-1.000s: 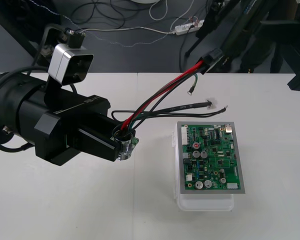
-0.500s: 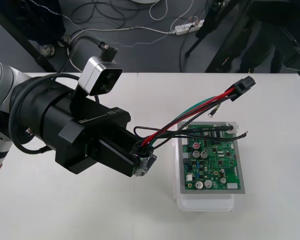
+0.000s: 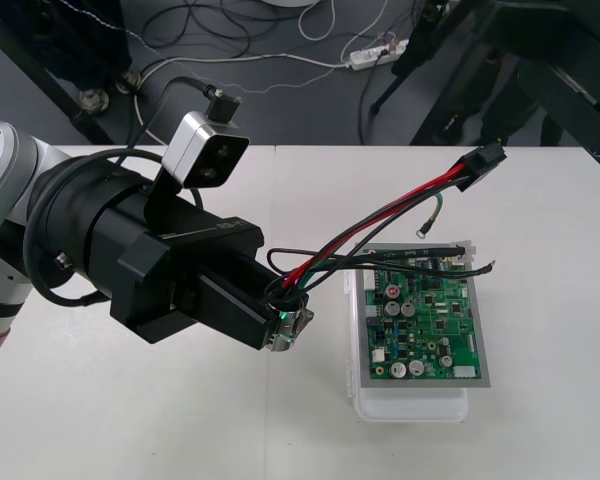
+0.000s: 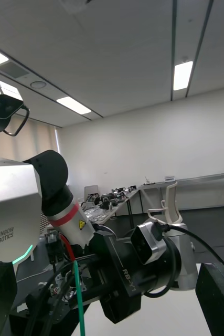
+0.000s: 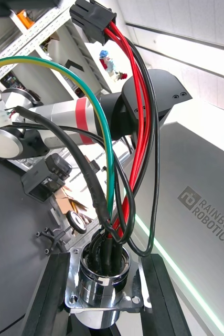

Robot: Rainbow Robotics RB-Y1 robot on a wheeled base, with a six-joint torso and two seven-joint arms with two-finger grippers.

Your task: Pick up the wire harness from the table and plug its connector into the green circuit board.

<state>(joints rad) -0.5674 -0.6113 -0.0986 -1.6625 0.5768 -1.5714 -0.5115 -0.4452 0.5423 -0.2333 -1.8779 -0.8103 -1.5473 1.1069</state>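
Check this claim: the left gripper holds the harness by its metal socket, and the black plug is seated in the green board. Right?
No. The left gripper holds the harness by its metal socket, but the black plug is in the air beyond the green board, not seated in it: see the front view.

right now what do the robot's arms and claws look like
The left arm is a thick black cylinder joined to a silver link with a red ring and yellow warning sticker, with a silver camera box and looping black cable on top. The left claw has flat black fingers. The right arm is silver, red-ringed, black-jointed.
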